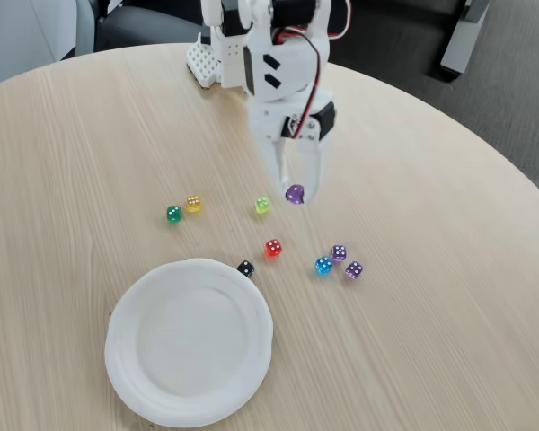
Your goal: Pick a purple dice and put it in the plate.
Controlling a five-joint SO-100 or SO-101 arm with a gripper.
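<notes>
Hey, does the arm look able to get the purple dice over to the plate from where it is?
Probably yes. The tool seems shut on the purple dice. The plate has bare space; the red die and black die sit low along the way.

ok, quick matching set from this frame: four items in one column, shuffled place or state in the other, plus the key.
Items:
1. purple dice
2. black die
3. plate
4. green die

Places:
A. beside the yellow die
B. between the tool fingers
C. at the plate's upper right rim
D. lower left on the table

Pairs: 1-B, 2-C, 3-D, 4-A
</notes>
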